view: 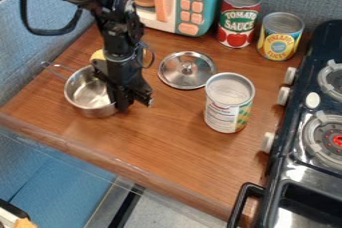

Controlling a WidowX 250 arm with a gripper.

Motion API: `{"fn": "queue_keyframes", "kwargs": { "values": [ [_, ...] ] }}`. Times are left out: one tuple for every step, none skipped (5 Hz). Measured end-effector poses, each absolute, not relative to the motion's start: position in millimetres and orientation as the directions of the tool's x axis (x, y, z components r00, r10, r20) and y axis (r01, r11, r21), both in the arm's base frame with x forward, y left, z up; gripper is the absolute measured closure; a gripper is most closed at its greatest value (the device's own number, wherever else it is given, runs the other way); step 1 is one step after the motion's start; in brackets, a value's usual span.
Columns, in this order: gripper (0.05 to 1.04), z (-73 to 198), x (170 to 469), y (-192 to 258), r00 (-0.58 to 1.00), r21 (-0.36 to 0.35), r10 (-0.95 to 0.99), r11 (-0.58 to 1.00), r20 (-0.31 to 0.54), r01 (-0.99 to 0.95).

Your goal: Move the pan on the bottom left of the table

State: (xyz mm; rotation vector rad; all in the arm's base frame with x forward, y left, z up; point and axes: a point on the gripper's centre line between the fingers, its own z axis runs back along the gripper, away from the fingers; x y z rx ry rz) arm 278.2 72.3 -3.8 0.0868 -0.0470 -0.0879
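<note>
The gripper [131,101] hangs down at the right side of the small metal pan [87,94], overlapping the pan's right rim; whether it touches the rim I cannot tell. The pan stands upright on the left part of the wooden table [174,142], and its wire handle points to the upper left. Part of the pan's right side is hidden behind the gripper.
A metal lid [187,70] lies right of the arm, with an open-topped can [228,103] beyond it. At the back are a toy microwave [190,2], a tomato can [238,18] and a pineapple can [280,36]. A stove [314,107] borders the right; something yellow [97,55] lies behind the arm.
</note>
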Motion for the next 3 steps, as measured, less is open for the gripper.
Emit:
{"fn": "queue_keyframes", "kwargs": {
  "values": [
    [0.801,6,270,61,0.994,0.039,-0.093,0.995,0.06,0.091],
    [0.496,35,271,58,0.984,-0.028,-0.115,0.992,0.137,0.12],
    [0.199,44,273,55,0.982,-0.091,-0.125,0.986,0.139,0.139]
  ]
}}
